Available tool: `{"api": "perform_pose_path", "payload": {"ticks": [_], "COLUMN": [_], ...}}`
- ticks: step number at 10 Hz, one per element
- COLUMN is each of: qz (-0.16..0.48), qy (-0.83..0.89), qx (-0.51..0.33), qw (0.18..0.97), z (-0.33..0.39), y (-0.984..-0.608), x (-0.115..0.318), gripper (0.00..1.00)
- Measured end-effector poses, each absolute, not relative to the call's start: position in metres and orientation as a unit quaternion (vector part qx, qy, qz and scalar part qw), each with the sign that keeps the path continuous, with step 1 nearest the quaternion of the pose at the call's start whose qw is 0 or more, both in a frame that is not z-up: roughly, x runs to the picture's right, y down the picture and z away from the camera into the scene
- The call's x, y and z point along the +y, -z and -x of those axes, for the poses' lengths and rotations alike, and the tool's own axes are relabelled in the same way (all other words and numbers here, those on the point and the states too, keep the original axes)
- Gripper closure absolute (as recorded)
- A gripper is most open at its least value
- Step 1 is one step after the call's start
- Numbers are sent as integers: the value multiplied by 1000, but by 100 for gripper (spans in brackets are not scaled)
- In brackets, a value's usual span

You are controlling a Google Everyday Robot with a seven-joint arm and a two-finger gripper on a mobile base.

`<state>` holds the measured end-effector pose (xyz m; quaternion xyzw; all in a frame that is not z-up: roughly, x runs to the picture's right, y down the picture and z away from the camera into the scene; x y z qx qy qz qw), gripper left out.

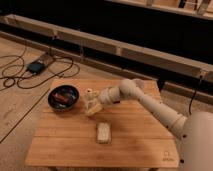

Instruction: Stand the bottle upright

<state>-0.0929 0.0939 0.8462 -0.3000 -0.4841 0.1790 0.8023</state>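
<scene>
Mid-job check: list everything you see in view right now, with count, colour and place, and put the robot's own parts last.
table: one, light wood, centre of view.
bowl: one, dark, with something reddish inside, on the table's left rear part.
bottle: one, whitish-cream, upright or close to it, just right of the bowl, at the gripper.
block: one, flat beige rectangle, on the table in front of the bottle.
cables: several, black, on the floor to the left, near a small dark device.
arm: one, white, reaching in from the right over the table.
gripper: one, pale, at the bottle.
</scene>
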Motion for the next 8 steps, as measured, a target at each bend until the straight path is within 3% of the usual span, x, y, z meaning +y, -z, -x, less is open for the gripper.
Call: {"api": "perform_pose_path", "payload": {"ticks": [8], "qz": [296], "qy": [-178], "qx": [-481], "qw": [805], "z": [90], "y": [-845], "x": [92], "gripper": [20]}}
